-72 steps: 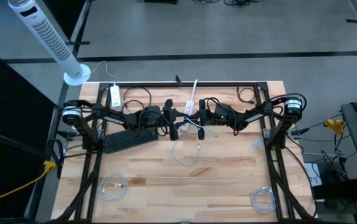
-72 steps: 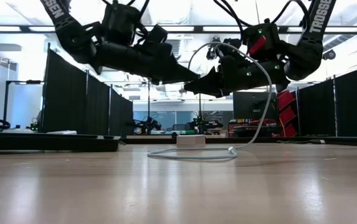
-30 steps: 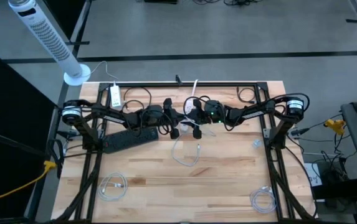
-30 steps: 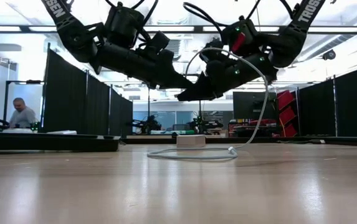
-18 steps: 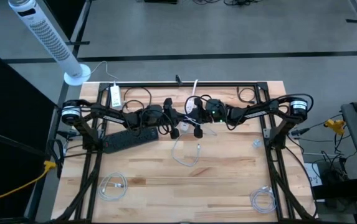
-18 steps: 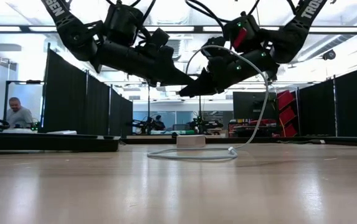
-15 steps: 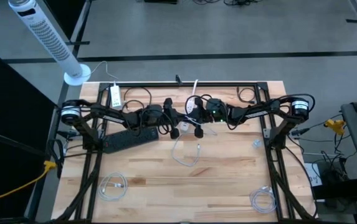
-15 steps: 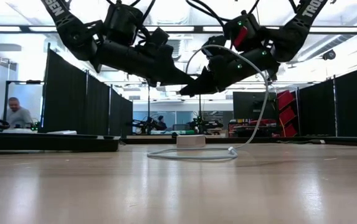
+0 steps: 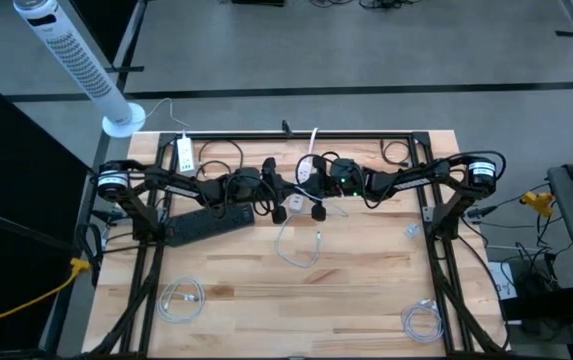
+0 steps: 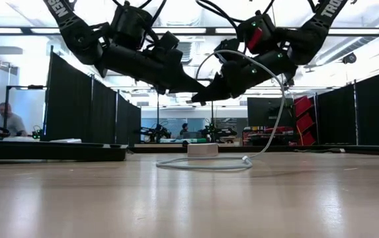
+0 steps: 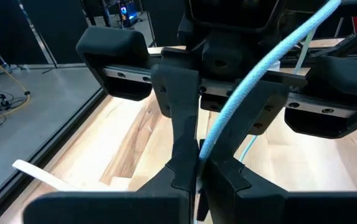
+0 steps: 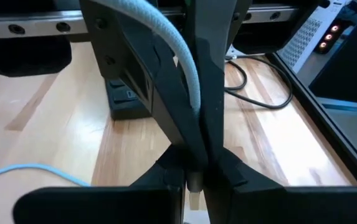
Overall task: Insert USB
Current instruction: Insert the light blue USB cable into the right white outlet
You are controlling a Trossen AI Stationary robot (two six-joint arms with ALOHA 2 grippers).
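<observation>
High view: the left gripper (image 9: 284, 207) and the right gripper (image 9: 311, 207) meet tip to tip over the desk's (image 9: 366, 300) middle, nearer the far edge. A white USB cable (image 9: 299, 250) loops on the wood just below them. A black power strip (image 9: 206, 224) lies toward the left edge; a white power strip (image 9: 185, 154) sits at the far left corner. Coiled cables lie near the near left corner (image 9: 180, 298) and near right corner (image 9: 422, 321).

Low view: both grippers hang above the desk, the left gripper (image 10: 194, 86) and right gripper (image 10: 202, 96) touching at their tips. The cable (image 10: 268, 119) arcs down from the right arm to a loop on the wood. A small white block (image 10: 202, 149) sits behind the loop. A person (image 10: 6, 119) sits far off in the room.

Left wrist view: the left fingers (image 11: 181, 158) are clenched on a thin part at their tips; the pale blue cable (image 11: 253, 81) runs across the right arm.

Right wrist view: the right fingers (image 12: 194, 149) are clenched on the cable's plug (image 12: 194, 183).
</observation>
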